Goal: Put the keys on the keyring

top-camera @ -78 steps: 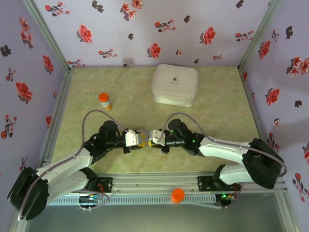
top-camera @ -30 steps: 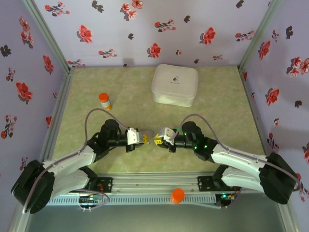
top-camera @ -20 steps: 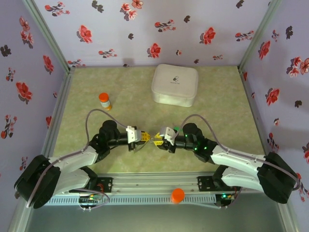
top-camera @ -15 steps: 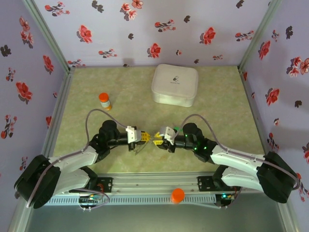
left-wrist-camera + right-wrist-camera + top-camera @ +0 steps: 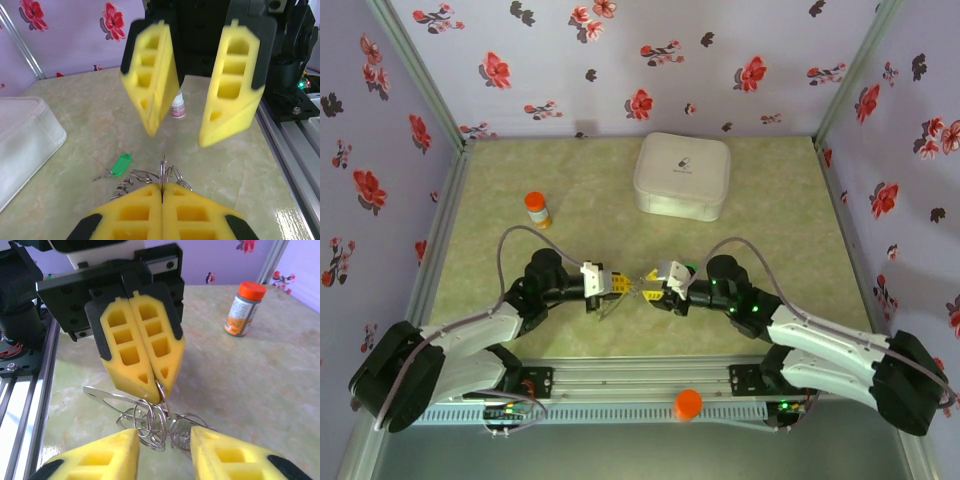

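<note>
Here, keyring (image 5: 150, 424) in left claw (image 5: 159, 389)

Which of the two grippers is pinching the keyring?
The left gripper: its yellow jaws are pressed flat together on the wire of the keyring. The right gripper faces it with its jaws standing apart, one on each side of the rings.
</note>
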Tool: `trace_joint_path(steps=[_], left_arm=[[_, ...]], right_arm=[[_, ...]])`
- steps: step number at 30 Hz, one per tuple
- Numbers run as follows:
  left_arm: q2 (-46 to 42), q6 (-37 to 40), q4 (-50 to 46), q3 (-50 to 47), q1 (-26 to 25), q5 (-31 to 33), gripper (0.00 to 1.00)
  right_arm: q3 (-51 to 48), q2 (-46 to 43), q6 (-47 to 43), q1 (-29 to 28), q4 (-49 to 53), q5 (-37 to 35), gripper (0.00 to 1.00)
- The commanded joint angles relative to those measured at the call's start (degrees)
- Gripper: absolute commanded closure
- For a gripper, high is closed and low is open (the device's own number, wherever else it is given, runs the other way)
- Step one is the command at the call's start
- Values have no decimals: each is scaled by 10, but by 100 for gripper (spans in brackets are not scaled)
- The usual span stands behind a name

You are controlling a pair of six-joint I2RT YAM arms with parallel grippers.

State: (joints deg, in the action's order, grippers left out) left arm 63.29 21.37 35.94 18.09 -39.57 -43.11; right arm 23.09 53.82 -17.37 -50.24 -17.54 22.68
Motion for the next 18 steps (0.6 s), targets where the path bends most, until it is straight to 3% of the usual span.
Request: trace_joint_path(steps=[1,8,18], left_arm=[[-13,18,15,-1,4,-1,100],[-17,18,12,-2,4,-1,100],[-23,27,5,-3,4,5,100]], right_arm=[[7,3,-6,-2,49,-25,61],[30,67,-6,-14,6,-7,57],[34,88,6,-33,-26,10,57]])
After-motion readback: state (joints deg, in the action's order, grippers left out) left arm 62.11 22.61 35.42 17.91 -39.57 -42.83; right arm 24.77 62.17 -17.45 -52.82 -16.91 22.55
